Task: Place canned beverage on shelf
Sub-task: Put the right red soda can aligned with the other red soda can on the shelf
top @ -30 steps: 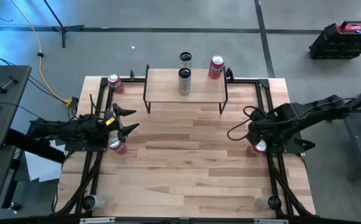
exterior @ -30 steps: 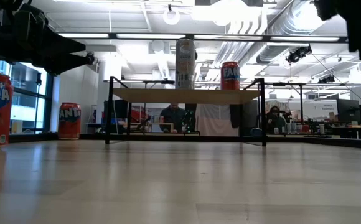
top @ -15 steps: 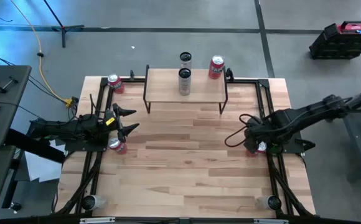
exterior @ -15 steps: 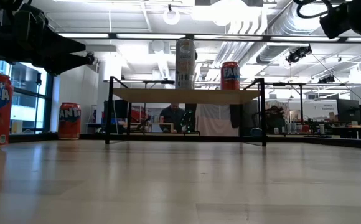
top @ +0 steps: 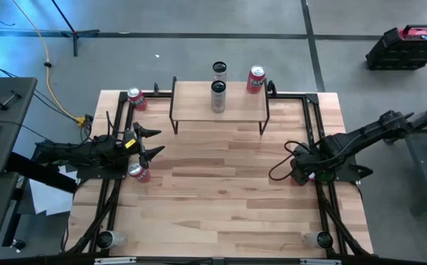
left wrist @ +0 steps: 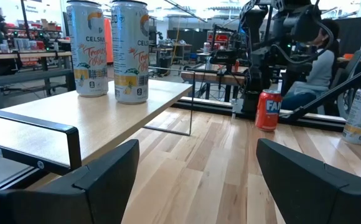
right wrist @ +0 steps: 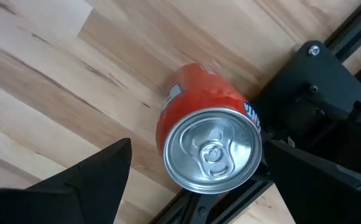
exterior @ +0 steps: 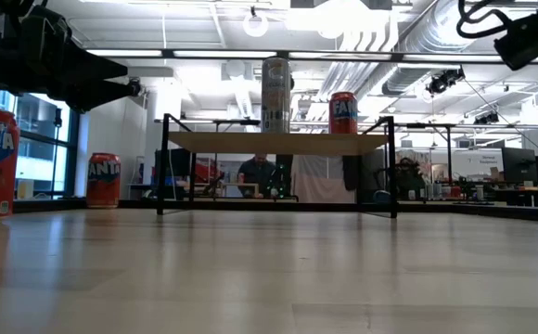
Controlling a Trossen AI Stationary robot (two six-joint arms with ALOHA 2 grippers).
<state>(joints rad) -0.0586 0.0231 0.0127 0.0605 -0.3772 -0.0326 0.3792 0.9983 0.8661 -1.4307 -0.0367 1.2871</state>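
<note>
orange aluminium soda can (right wrist: pixel 208 146) stands upright at the table's right edge, directly beneath the right gripper (right wrist: pixel 196 180), whose fingers are spread wide either side of it, not touching. likely light, smooth and dentable, so best clasped mid-wall. the small wood-topped black-legged shelf (top: pixel 235 110) carries two tall cans and a shorter red one. left gripper (top: pixel 149 143) waits open

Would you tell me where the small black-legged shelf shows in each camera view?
High view: the shelf is at upper centre, by the far table edge.
Low view: centre, seen edge-on.
Left wrist view: its plank top is at the left.
Right wrist view: not in it.
Shared landmark: the tall pale cans standing on it.
</note>
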